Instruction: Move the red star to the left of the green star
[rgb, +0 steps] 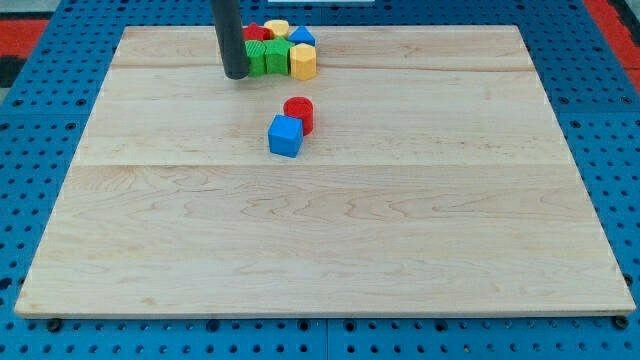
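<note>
My tip (237, 73) rests on the board at the top, just left of a tight cluster of blocks. A green block that looks like a cylinder (257, 58) sits right beside the tip, with the green star (276, 58) on its right. A red block, seemingly the red star (258, 34), lies behind them, partly hidden by the rod and the green blocks. A yellow block (277, 27), a blue triangle (302, 37) and a yellow hexagon-like block (303, 62) complete the cluster.
A red cylinder (299, 112) and a blue cube (285, 136) touch each other below the cluster, near the board's middle. The wooden board (320, 250) lies on a blue perforated table.
</note>
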